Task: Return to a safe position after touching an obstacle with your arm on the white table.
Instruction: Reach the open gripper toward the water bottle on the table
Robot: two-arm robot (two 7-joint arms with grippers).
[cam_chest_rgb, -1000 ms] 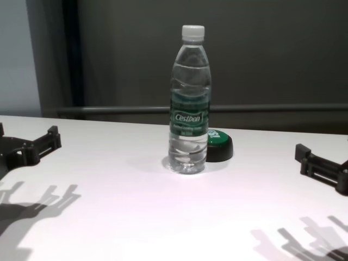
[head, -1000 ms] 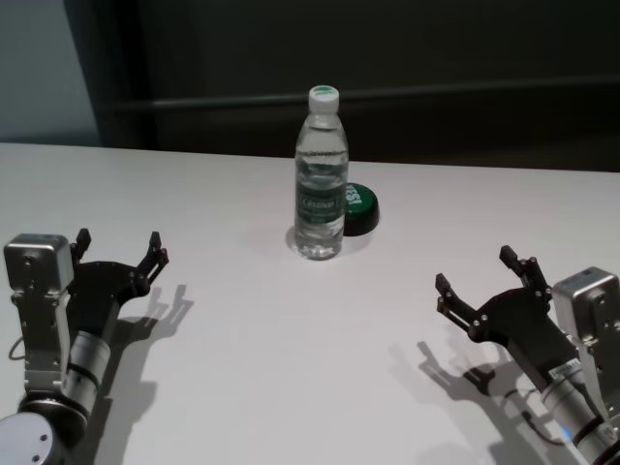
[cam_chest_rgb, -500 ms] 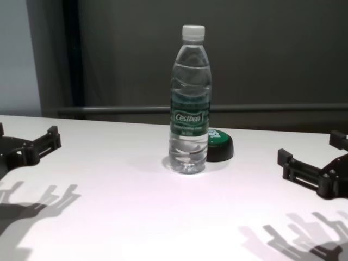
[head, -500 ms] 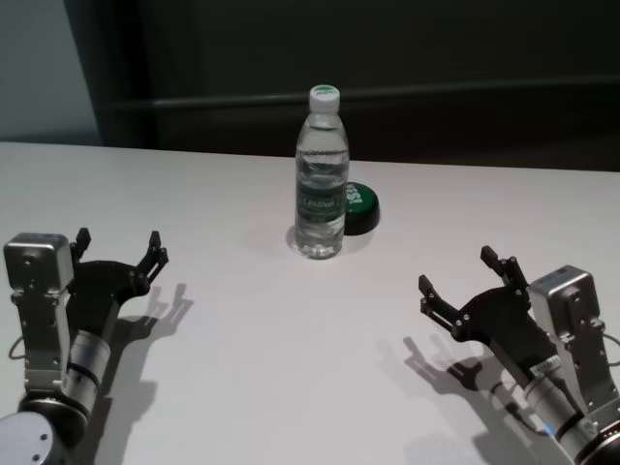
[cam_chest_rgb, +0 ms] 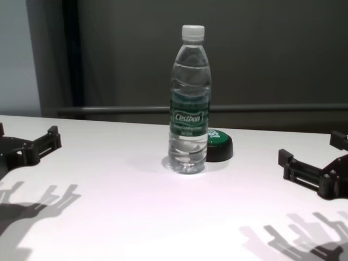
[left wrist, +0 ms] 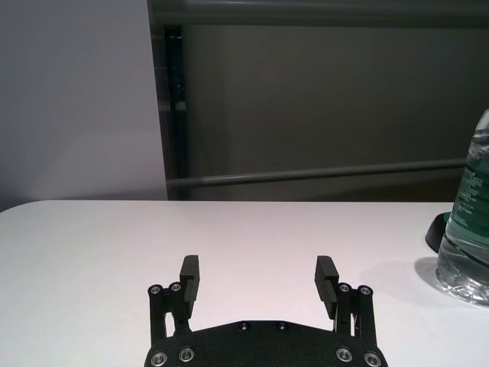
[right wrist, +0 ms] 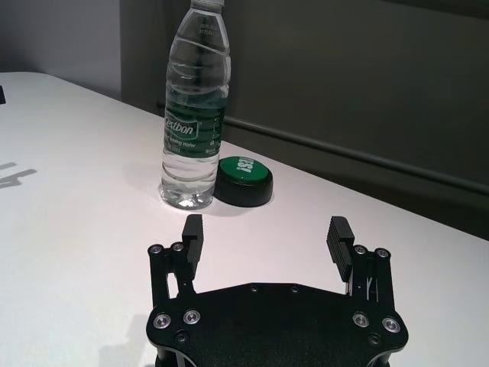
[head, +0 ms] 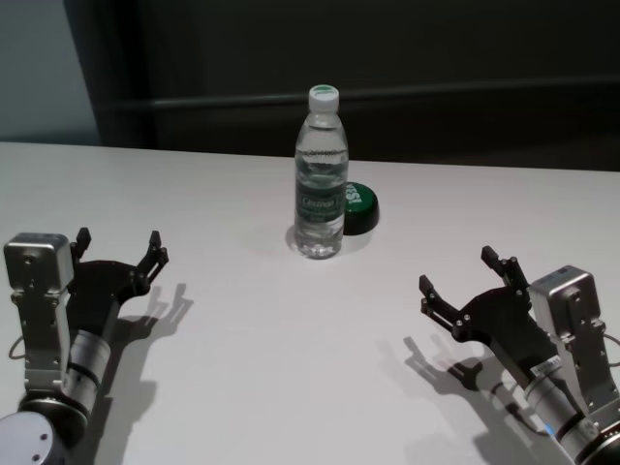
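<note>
The water bottle [head: 321, 174] stands upright at twelve o'clock on the desk [head: 271, 320]; left gripper [head: 117, 250] at eight, right gripper [head: 463, 281] at four, both spread wide and empty

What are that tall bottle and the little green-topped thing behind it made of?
The bottle looks like thin clear plastic: see-through ribbed walls, a white cap, a glossy green label. The button seems hard plastic, with a shiny green top on a matte black base. Both stand on the smooth white table.
</note>
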